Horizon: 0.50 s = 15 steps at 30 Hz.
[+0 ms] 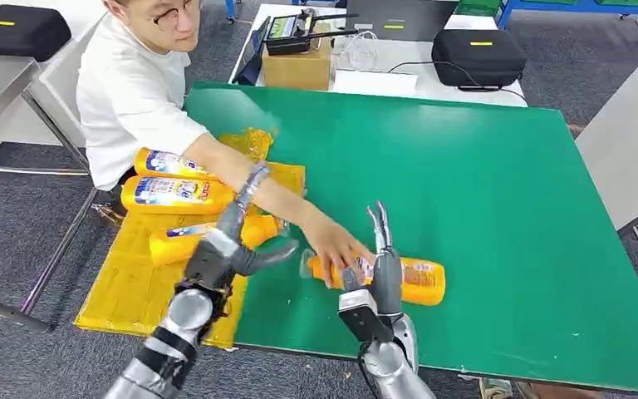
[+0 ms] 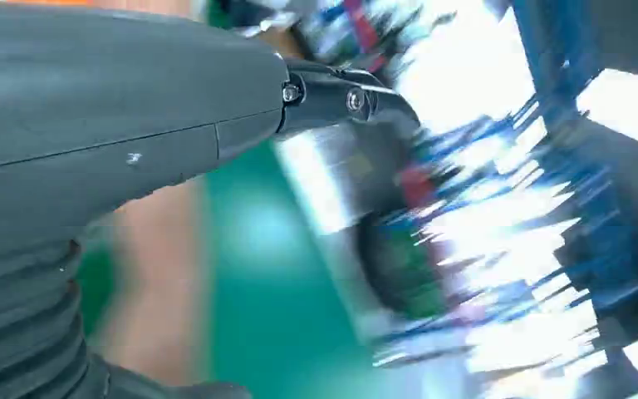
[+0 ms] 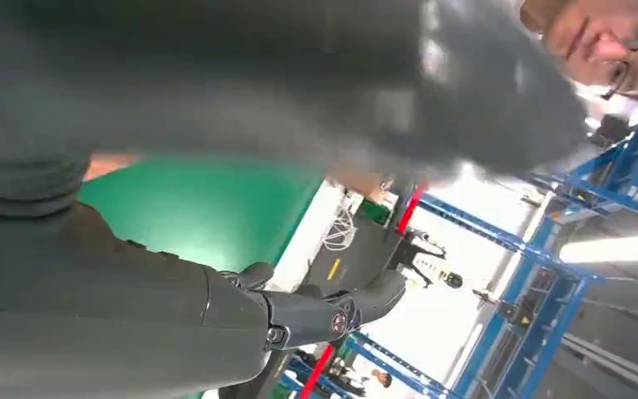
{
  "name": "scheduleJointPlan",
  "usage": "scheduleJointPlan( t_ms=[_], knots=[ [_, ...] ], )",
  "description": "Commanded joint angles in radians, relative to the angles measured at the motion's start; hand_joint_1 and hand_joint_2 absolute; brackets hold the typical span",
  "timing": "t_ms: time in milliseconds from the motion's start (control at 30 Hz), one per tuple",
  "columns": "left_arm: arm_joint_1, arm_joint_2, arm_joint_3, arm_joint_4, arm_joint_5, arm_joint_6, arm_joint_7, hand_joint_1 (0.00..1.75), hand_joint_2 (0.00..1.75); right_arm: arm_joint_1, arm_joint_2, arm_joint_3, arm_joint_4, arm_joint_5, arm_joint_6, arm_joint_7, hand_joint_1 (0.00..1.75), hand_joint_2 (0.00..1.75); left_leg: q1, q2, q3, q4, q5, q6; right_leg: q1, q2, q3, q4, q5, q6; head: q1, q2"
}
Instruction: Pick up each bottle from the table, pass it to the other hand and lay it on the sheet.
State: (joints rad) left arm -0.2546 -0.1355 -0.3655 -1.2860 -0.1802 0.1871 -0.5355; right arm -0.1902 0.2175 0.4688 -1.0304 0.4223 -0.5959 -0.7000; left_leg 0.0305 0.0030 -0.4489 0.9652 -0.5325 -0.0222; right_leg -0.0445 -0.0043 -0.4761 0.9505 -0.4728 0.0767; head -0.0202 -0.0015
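Three orange bottles lie on the yellow sheet, which hangs over the left edge of the green surface. The far bottle and the middle bottle lie side by side, long axes running left to right across the sheet, labels up. The near bottle also lies on its side, tilted slightly, its right end toward the surface; the left hand covers part of it, so which end carries its cap cannot be told. A crumpled bit of yellow wrapping sits at the sheet's far corner.

The left hand hangs above the near bottle at the sheet's right edge, its fingers spread apart and holding nothing. In the left wrist view the left hand's grey finger is sharp, but the background is smeared.

A person in a white shirt leans in from the far left corner, the forearm stretched across the sheet, and the person's hand rests on the fourth bottle. That bottle lies on its side near the front edge of the surface, long axis left to right, clear cap end pointing left toward the sheet.

The right hand stands just at that bottle, fingers straight and pointing away from the robot, held wide, gripping nothing.
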Motion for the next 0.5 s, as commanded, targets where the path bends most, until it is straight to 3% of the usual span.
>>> scheduleJointPlan(
  t_ms=[33,133,167,200,233,267,500],
  knots=[
    [0.047,-0.039,-0.063,-0.277,0.162,-0.037,-0.028,0.0,1.75,-0.068,-0.059,0.019,0.083,0.05,-0.005,0.006,0.0,1.75,0.001,-0.002,-0.001,0.0,0.001,0.001,0.001,-0.001,-0.001,0.0,0.0,-0.003,-0.001,0.0],
    [0.055,-0.034,-0.063,-0.283,0.165,-0.04,-0.03,0.0,1.75,-0.067,-0.062,0.013,0.081,0.05,0.001,0.006,0.0,1.75,0.001,-0.001,0.0,-0.001,0.0,0.002,0.002,0.0,0.0,0.0,0.001,-0.003,0.0,0.0],
    [0.065,-0.02,-0.064,-0.295,0.165,-0.061,-0.053,0.0,1.75,-0.097,-0.092,0.069,0.127,0.147,0.114,0.125,0.0,1.75,0.001,0.0,0.0,-0.001,0.001,0.003,0.003,0.001,-0.001,0.0,0.001,-0.005,-0.001,0.0],
    [0.086,-0.024,-0.04,-0.313,0.179,-0.062,-0.063,0.0,1.75,-0.106,-0.118,0.09,0.122,0.223,0.141,0.168,0.0,1.75,0.001,0.0,0.001,-0.001,0.001,0.002,0.002,0.0,0.0,0.001,0.001,-0.004,0.0,0.0],
    [0.103,-0.022,-0.027,-0.327,0.206,-0.087,-0.053,0.0,1.75,-0.112,-0.14,0.103,0.133,0.305,0.118,0.203,0.0,1.75,0.001,0.001,0.001,-0.001,0.001,0.002,0.002,0.001,0.0,0.001,0.001,-0.003,0.0,0.0],
    [0.126,-0.02,-0.006,-0.348,0.205,-0.114,-0.062,0.0,1.75,-0.117,-0.17,0.107,0.126,0.364,0.186,0.244,0.0,1.75,0.002,0.001,0.001,-0.002,0.001,0.003,0.003,0.002,0.0,0.0,0.002,-0.005,0.0,0.0],
    [0.207,-0.033,0.046,-0.449,0.152,-0.114,-0.1,0.0,1.75,-0.073,-0.338,0.069,-0.015,0.616,0.332,0.43,0.0,1.75,0.001,-0.001,0.001,0.0,0.0,0.002,0.001,-0.001,0.001,0.001,0.0,-0.003,0.0,0.0]
  ],
)
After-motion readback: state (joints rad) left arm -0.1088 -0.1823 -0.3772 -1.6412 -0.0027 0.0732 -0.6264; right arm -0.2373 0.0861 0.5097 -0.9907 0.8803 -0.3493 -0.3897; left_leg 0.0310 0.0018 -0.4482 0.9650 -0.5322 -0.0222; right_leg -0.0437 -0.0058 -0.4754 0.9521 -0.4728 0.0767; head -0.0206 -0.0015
